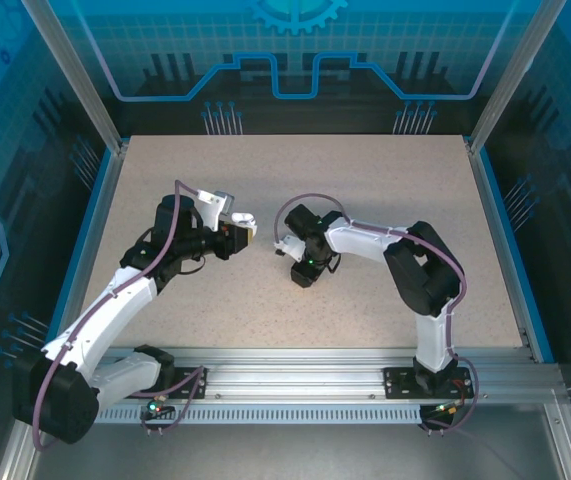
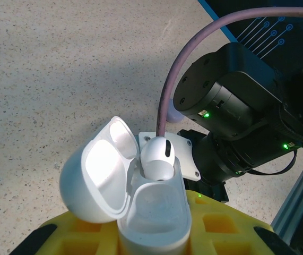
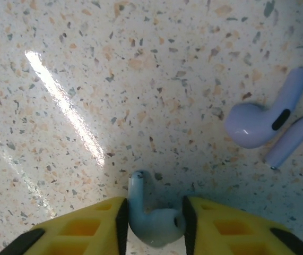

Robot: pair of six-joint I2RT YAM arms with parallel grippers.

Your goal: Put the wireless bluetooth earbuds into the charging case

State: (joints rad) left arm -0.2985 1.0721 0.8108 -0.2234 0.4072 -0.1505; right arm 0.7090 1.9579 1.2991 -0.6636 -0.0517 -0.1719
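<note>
Left end effector (image 2: 151,240) pinches the open case (image 2: 159,210), one bud (image 2: 156,156) seated; right end effector (image 3: 154,211) is closing on a second bud (image 3: 155,226) on the table (image 3: 87,79); insertion remains.

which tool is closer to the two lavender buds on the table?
Right. The right tool, closing on a white bud, sits beside the lavender buds; the left tool, holding the case, is farther off.

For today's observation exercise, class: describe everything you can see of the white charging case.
The charging case is smooth, glossy white plastic with rounded edges. Its hinged lid stands open, swung left, showing hollow recesses inside. One white earbud sits in the body, its rounded head poking above the rim. The case is gripped low down between the yellow fingers of the left claw.
</note>
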